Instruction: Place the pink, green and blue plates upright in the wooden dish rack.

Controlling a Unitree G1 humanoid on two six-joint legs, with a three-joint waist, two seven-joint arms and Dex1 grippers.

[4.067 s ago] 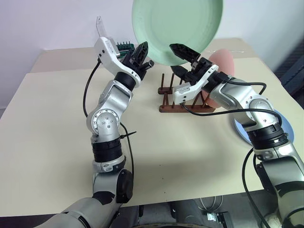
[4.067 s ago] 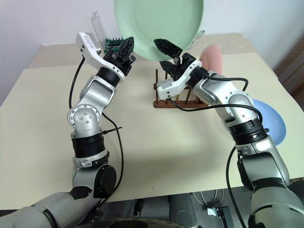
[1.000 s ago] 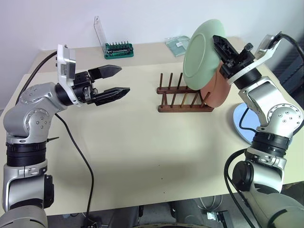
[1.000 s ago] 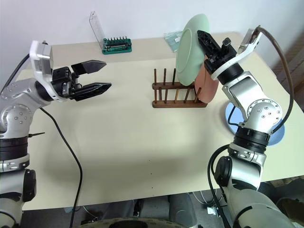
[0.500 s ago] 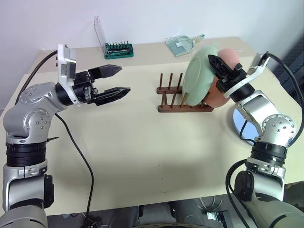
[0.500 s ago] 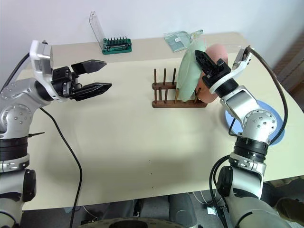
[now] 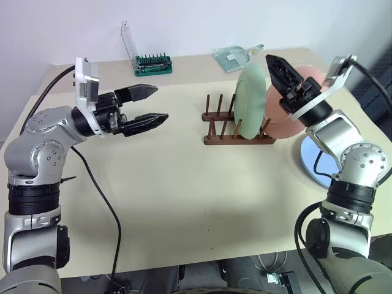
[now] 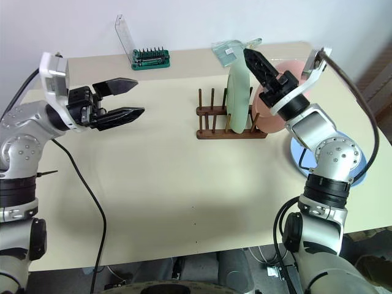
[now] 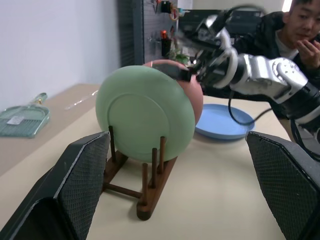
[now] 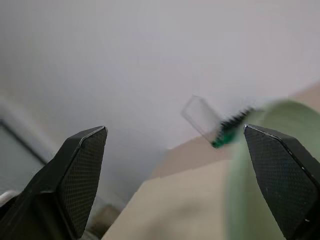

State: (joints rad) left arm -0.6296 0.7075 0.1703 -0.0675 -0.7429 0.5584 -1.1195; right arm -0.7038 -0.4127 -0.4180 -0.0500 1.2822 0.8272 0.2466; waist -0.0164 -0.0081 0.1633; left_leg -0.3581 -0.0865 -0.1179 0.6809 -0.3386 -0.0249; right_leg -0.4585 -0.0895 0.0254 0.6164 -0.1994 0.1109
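The green plate (image 7: 250,101) stands upright between the pegs of the wooden dish rack (image 7: 226,139). Just to the right of it in the rack leans the pink plate (image 7: 278,119). The blue plate (image 7: 309,160) lies flat on the table, to the right of the rack. My right gripper (image 7: 283,73) hovers open just above and to the right of the green plate's rim, with nothing held. The left gripper (image 7: 160,101) is open and empty over the table, left of the rack and pointing toward it. From the left wrist, the green plate (image 9: 145,120) faces me in the rack (image 9: 150,195).
A green screwdriver-bit holder (image 7: 153,61) with a raised clear lid stands at the back of the table. A clear flat packet (image 7: 236,56) lies behind the rack. A person (image 9: 300,25) sits beyond the table's right side. The wide front of the beige table (image 7: 184,202) is bare.
My right gripper lowered the green plate into the rack, opened and let go of it, then drew back a little. The plate now stands upright. The left arm moved aside and opened its gripper.
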